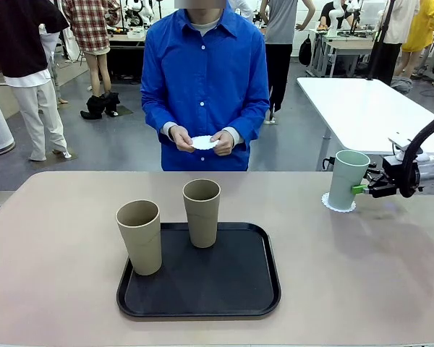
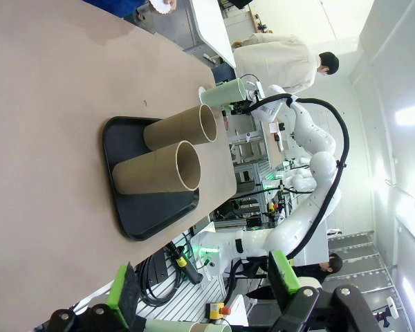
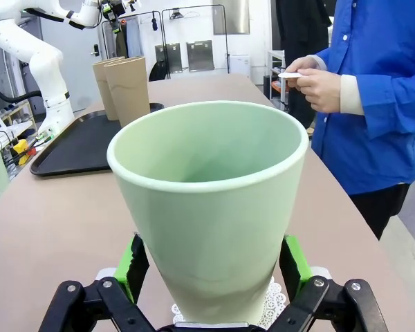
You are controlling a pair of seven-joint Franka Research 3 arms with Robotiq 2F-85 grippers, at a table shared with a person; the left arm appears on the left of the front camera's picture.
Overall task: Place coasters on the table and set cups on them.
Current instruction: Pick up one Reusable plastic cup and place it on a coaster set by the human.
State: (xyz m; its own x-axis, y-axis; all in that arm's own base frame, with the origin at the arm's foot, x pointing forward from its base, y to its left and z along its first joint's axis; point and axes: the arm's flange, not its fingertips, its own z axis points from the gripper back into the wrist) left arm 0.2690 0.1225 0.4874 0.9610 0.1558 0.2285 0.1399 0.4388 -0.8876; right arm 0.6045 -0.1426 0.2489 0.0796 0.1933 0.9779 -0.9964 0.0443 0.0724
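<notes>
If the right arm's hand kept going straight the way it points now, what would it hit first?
The mint green cup: it stands on a coaster between the open fingers of the right hand, so pushing on would likely bring the palm against the cup's lower wall. The remaining gap is hidden.

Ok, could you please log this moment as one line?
green cup on coaster; right gripper open around it; left gripper open; two brown cups on tray; person holds second coaster

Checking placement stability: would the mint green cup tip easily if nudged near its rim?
Probably: the mint green cup is tall and narrows to a small base, so a high push could topple it. It stands on a thin lacy coaster, which might slide on the smooth table.
</notes>
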